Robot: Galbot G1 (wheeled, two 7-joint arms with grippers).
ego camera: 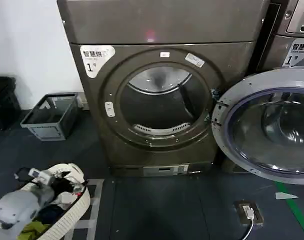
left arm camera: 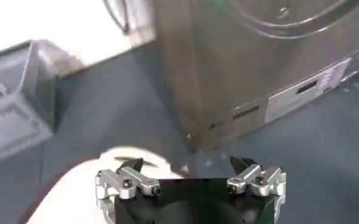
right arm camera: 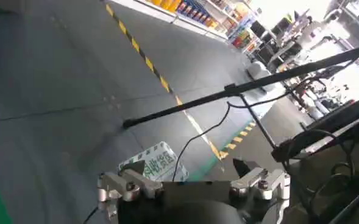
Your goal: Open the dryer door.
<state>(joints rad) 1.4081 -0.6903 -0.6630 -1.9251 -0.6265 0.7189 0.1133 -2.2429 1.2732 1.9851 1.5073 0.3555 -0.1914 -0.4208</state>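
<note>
Dryer door: the large round porthole door with a pale grey plastic inner face and dark tinted glass (ego camera: 270, 127) stands swung wide at the right edge of the head view, hinged at the machine's right side, its inner face turned toward the camera; I judge the opening done

Dryer: the tall bronze-grey metal dryer (ego camera: 162, 35) fills the upper centre of the head view; its round drum opening (ego camera: 161, 102) is bare, with the steel drum visible inside, so the door no longer covers it

Left gripper: the black left gripper with silver metal fingers (left arm camera: 190, 176) sits at the bottom centre of the left wrist view, its fingers spread apart and holding nothing; it points at the dark floor before the dryer's lower front corner, well clear of the door, likely parked low out of the swing path

Right gripper: the matching black and silver right gripper (right arm camera: 191, 182) sits at the bottom centre of the right wrist view, fingers likewise spread and empty; it faces away across open grey floor toward a yellow-and-black striped floor line (right arm camera: 144, 58), so it touches nothing of the task

Surroundings: a grey slatted plastic basket (ego camera: 51, 116) rests on the floor at the left of the head view, beside the dryer; a white round laundry basket of mixed clothes (ego camera: 62, 207) sits in the lower left corner, probably waiting to be loaded
</note>
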